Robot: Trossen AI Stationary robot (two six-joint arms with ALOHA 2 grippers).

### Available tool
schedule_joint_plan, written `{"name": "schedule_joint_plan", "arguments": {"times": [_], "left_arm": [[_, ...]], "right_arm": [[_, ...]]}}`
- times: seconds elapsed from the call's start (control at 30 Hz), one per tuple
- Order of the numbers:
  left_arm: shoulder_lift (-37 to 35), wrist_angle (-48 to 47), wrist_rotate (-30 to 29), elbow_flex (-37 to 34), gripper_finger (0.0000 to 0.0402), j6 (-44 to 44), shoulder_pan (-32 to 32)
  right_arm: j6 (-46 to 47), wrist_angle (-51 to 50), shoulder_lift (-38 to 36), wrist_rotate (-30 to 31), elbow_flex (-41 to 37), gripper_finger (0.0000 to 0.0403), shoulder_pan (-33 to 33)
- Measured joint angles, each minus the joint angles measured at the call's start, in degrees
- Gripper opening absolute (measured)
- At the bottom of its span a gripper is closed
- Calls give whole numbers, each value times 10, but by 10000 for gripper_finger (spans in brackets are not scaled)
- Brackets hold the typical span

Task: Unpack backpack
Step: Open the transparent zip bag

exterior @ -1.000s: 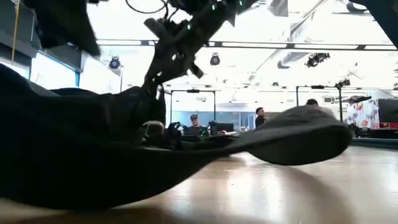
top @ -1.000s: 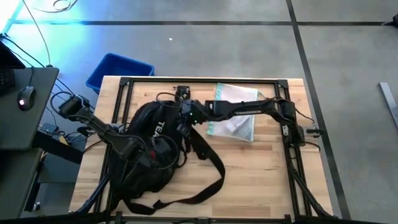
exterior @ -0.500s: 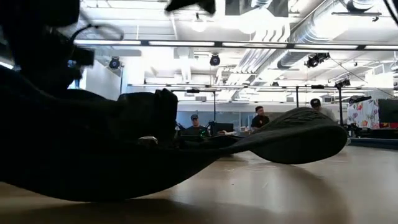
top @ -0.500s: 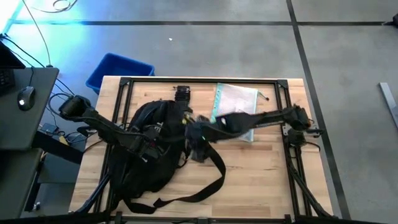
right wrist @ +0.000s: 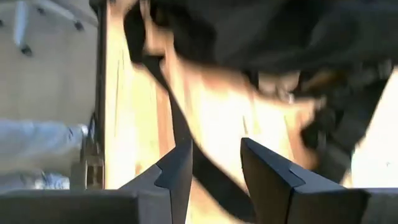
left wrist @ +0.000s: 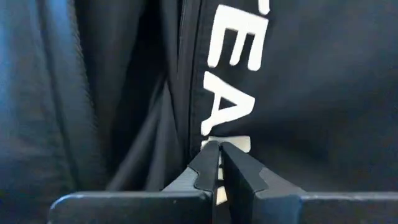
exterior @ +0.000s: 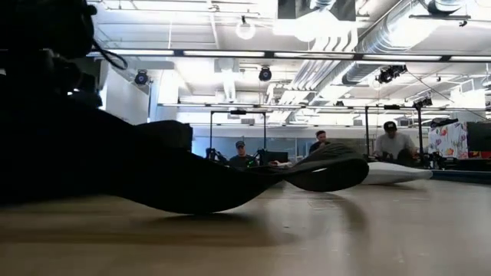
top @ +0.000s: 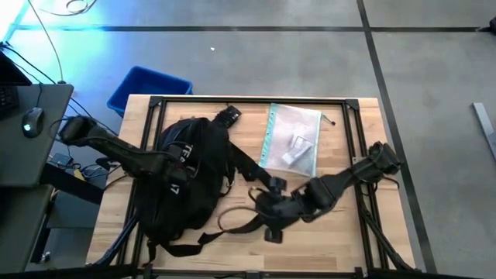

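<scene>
Backpack (top: 186,186) lies flat on the table's (top: 349,225) left half, long axis running far edge to near edge, straps trailing toward centre. Left gripper (left wrist: 217,155) pinched fully closed against its lettered side; whether fabric is caught, cannot tell. Right gripper (right wrist: 214,165) partly open over a strap (right wrist: 180,134), holding nothing.

Beyond the right hand (top: 267,219) bare desk (top: 341,240) lies open toward the near edge, while the backpack (top: 186,186), its straps (top: 248,174) and a clear pouch (top: 293,139) block the far side.
</scene>
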Motion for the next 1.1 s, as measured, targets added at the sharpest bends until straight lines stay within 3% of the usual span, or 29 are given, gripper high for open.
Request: {"name": "schedule_joint_plan", "arguments": {"times": [0.27, 0.4, 0.57, 0.7, 0.83, 0.93, 1.1], "left_arm": [[-23, -33, -8, 130, 0, 133, -50], [23, -24, -44, 215, 0, 237, -87], [111, -22, -69, 295, 0, 288, -112], [172, 11, -83, 322, 0, 289, -118], [213, 94, -80, 329, 0, 332, -115], [230, 178, -61, 329, 0, 396, -114], [238, 284, -32, 330, 0, 474, -109]], "right_arm": [[155, -277, -19, 120, -5, 121, 44], [182, -236, -106, 161, -93, 121, 37], [340, -246, -236, 167, -270, 121, -5], [463, -204, -346, 108, -421, 121, -57], [486, -83, -422, 42, -568, 121, -118], [485, 20, -437, 5, -660, 119, -163], [545, 101, -425, -13, -764, 99, -224]]}}
